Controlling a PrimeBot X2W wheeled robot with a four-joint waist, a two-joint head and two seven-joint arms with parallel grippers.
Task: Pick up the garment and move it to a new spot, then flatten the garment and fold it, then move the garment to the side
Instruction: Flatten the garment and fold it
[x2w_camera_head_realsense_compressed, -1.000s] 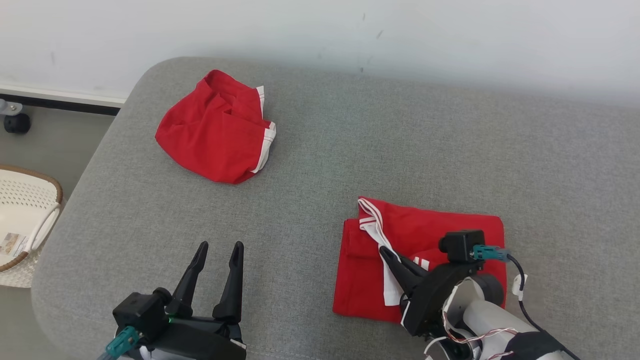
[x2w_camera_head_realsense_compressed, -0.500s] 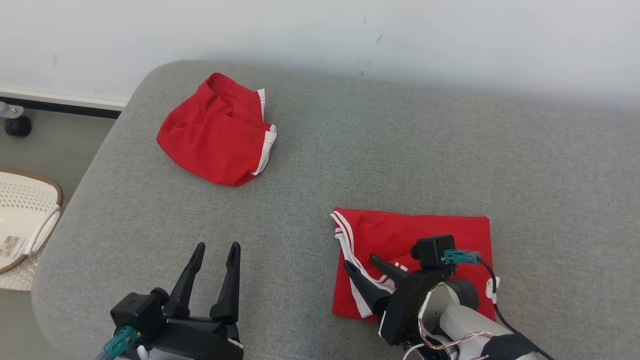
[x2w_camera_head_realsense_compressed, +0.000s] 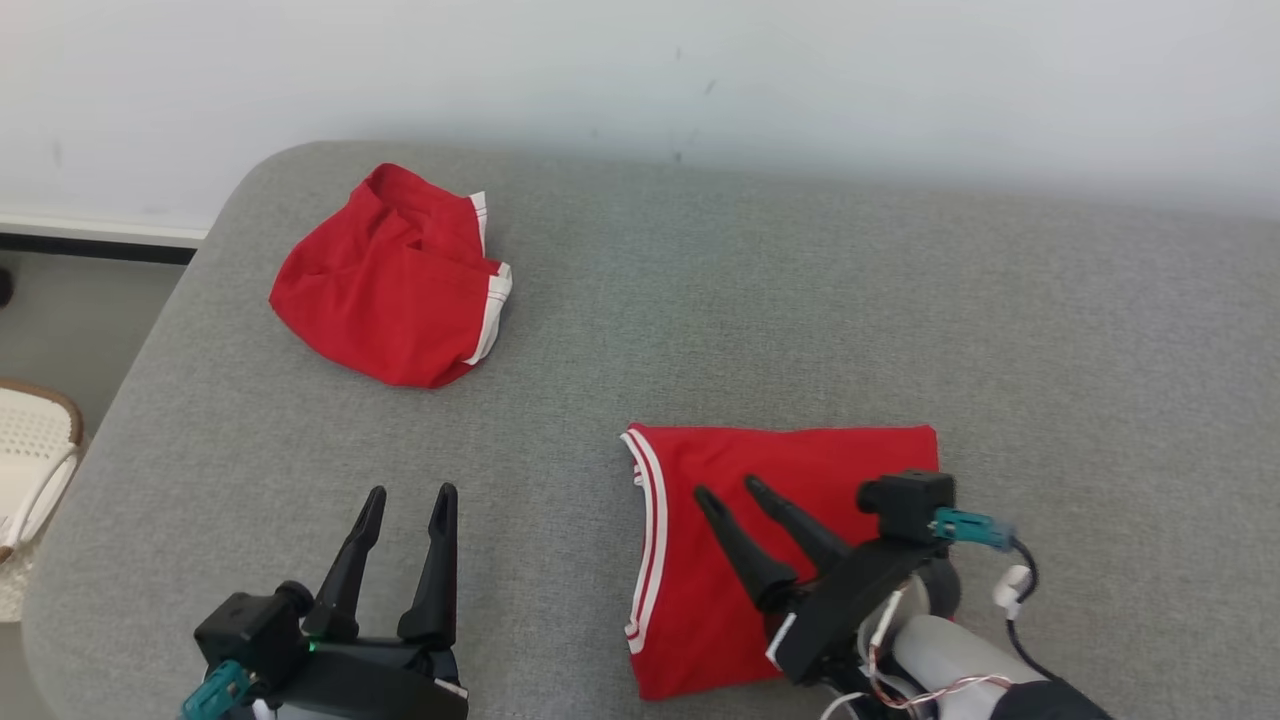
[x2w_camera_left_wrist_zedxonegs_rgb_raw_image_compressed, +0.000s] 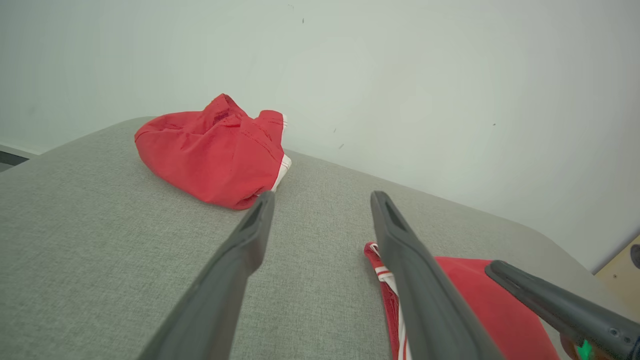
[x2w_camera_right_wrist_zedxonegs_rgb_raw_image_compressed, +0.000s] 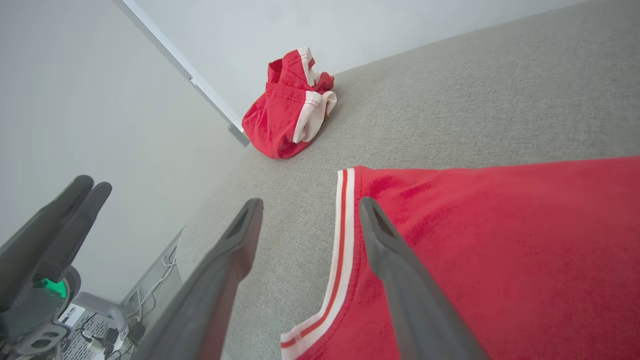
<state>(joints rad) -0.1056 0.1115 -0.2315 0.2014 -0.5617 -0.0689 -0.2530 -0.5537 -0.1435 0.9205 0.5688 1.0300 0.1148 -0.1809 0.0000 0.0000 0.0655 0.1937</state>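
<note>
Fingers, head view: the right gripper (x2w_camera_head_realsense_compressed: 726, 488) holds its two dark fingers (x2w_camera_head_realsense_compressed: 742, 550) apart with nothing between them. The left gripper (x2w_camera_head_realsense_compressed: 412, 490), at the lower left, is spread the same way and empty.
Garment, head view: the folded garment (x2w_camera_head_realsense_compressed: 840, 460), red, lies flat at the near right of the grey cushion (x2w_camera_head_realsense_compressed: 700, 300), its white-striped edge turned to the left. The right gripper reaches over it from the near side; I cannot tell whether it touches the cloth.
Other cloth, head view: a crumpled garment (x2w_camera_head_realsense_compressed: 385, 290), also red with white trim, sits in a heap at the far left corner, well apart from the folded one.
Surroundings, head view: a pale wall (x2w_camera_head_realsense_compressed: 640, 70) runs behind the cushion, and a white basket (x2w_camera_head_realsense_compressed: 35, 435) stands on the floor (x2w_camera_head_realsense_compressed: 70, 320) at the left edge.
Left wrist view: the fingers are spread above bare cushion. The crumpled garment is at the upper left and the folded garment's striped edge at the lower right, with one finger of the right gripper above it.
Right wrist view: the fingers are spread. One crosses grey cushion just beside the striped edge, the other crosses the red cloth. The crumpled garment lies far ahead near the wall, and the left gripper shows at the lower left.
</note>
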